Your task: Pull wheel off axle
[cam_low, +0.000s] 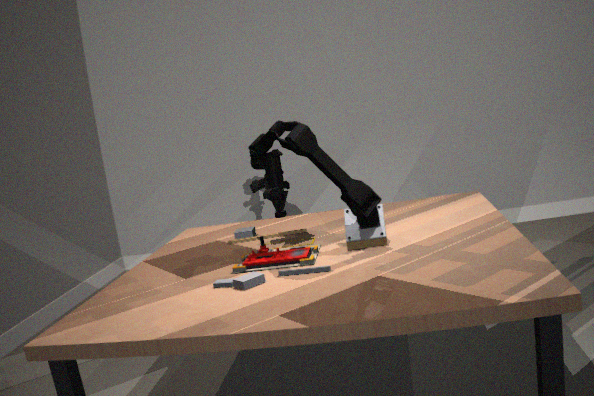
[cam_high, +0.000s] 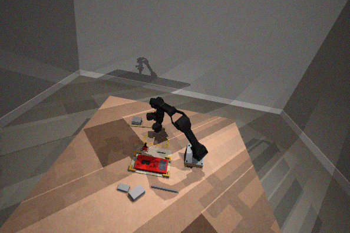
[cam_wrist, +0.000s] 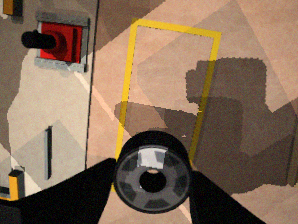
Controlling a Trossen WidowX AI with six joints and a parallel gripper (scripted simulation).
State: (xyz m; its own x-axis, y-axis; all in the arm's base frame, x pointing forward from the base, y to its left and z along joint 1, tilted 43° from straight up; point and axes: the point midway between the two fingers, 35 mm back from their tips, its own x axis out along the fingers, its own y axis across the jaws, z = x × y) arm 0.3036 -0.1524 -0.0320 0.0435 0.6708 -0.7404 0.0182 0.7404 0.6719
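The black wheel with a grey hub (cam_wrist: 134,181) is held between the fingers of my gripper (cam_high: 157,128) (cam_low: 280,211) (cam_wrist: 153,172), which is shut on it. The wheel is off the axle and up above the table. The upright black axle (cam_high: 145,145) (cam_low: 262,241) (cam_wrist: 36,40) stands bare on its red block (cam_high: 144,149) (cam_wrist: 75,49). The marked area is a yellow outline (cam_high: 168,142) (cam_wrist: 128,75) beside the axle's board. In the wrist view the wheel covers the near end of the outline.
A red plate (cam_high: 153,169) (cam_low: 280,256) lies between yellow corner pieces on a pale board (cam_wrist: 60,107). Two grey blocks (cam_high: 123,187) (cam_high: 137,192) and a grey bar (cam_high: 164,189) (cam_low: 305,271) lie in front. Another grey block (cam_high: 136,120) (cam_low: 245,233) is at the back left.
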